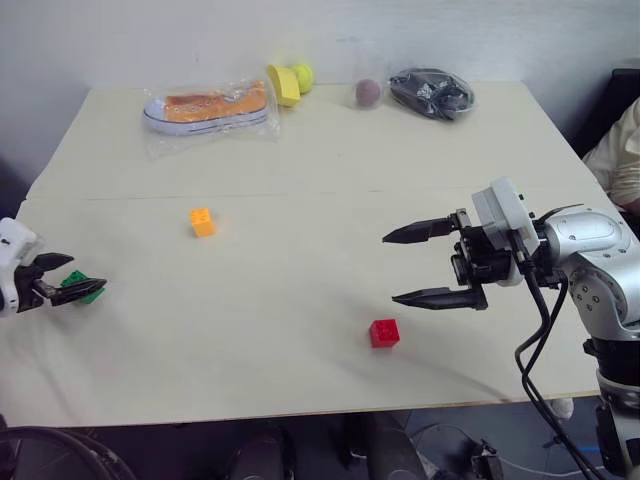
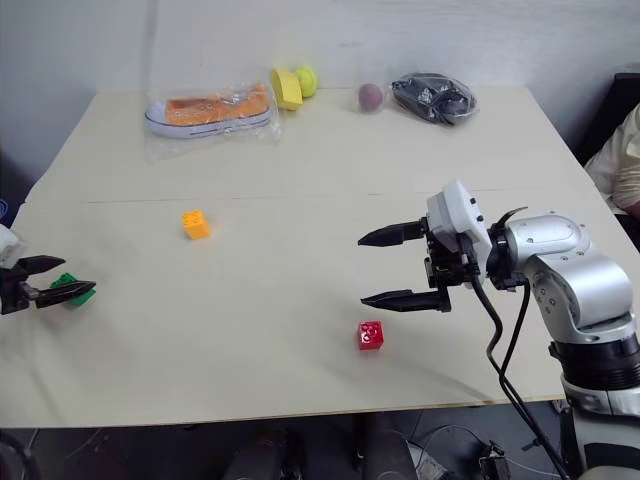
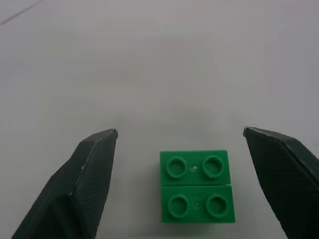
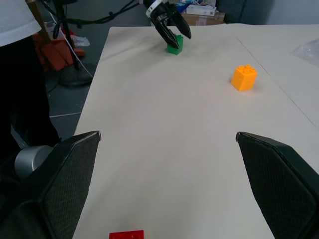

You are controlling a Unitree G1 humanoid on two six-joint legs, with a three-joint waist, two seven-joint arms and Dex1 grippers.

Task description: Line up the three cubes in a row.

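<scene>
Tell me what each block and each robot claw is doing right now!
green cube: on the table, studs up, between the left claw's fingers, not gripped.
orange-yellow cube: sitting alone on the table.
red cube: on the table near the front edge, free.
left gripper: open around the green cube.
right gripper: open, empty, hovering above the table.

Four views, two from the head and two from the wrists

The head pair looks forward and down over the table (image 1: 300, 150). The left wrist camera sits close above the green cube (image 3: 197, 185); the right wrist camera faces across the tabletop, sharing that cube.
</scene>
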